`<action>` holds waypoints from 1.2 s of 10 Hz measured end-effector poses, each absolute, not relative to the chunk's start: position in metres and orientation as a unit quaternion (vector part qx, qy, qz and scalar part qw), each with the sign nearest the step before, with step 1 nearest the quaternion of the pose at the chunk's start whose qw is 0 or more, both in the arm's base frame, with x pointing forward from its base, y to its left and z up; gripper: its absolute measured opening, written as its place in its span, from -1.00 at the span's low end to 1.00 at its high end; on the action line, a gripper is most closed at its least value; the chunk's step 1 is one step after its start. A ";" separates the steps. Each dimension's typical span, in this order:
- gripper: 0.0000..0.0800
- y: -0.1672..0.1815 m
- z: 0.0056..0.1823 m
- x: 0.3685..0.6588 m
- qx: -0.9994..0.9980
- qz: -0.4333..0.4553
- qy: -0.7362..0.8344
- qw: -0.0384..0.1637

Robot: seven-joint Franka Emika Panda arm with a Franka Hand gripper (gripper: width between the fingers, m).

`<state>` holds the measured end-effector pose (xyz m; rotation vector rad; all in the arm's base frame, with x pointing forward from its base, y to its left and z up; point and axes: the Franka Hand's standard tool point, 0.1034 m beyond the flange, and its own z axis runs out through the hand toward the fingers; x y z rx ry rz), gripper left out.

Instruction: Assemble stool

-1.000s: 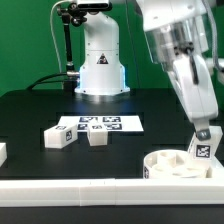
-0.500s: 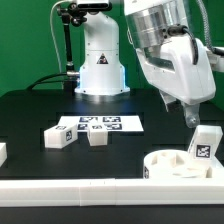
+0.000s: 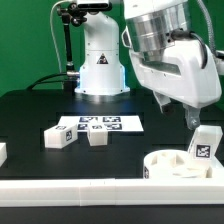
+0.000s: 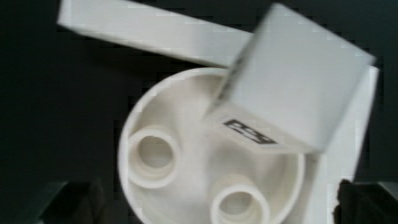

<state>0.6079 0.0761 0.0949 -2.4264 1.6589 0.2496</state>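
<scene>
The round white stool seat (image 3: 165,166) lies at the front of the exterior view's right, against the front rail. One tagged white leg (image 3: 205,143) stands upright in it. My gripper (image 3: 190,120) hangs above and just left of that leg, apart from it. In the wrist view the seat (image 4: 178,115) shows two empty round sockets, with the leg (image 4: 294,85) standing on it. My gripper (image 4: 214,208) is open and empty there, its dark fingers (image 4: 64,204) wide apart. Two loose legs (image 3: 58,138) (image 3: 97,138) lie in the middle of the table.
The marker board (image 3: 100,124) lies behind the loose legs. A long white rail (image 3: 90,191) runs along the front edge and shows in the wrist view (image 4: 151,35). Another white block (image 3: 2,152) sits at the left edge. The robot base (image 3: 100,65) stands at the back.
My gripper has moved away from the leg standing in the seat and risen up and to the exterior view's left. The leg stays upright.
</scene>
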 end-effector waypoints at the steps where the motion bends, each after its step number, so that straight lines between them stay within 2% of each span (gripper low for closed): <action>1: 0.62 0.066 0.093 0.607 -0.833 0.078 0.539 0.101; 3: 0.62 0.061 0.092 0.604 -0.833 0.075 0.539 0.102; 5: 0.62 0.061 0.091 0.604 -0.875 0.066 0.467 0.108; 6: 0.62 0.060 0.089 0.602 -0.903 0.061 0.414 0.101; 7: 0.62 0.055 0.086 0.599 -0.940 0.053 0.328 0.081; 9: 0.62 0.049 0.080 0.593 -0.976 0.045 0.204 0.056; 12: 0.62 0.041 0.072 0.586 -0.986 0.036 0.153 0.060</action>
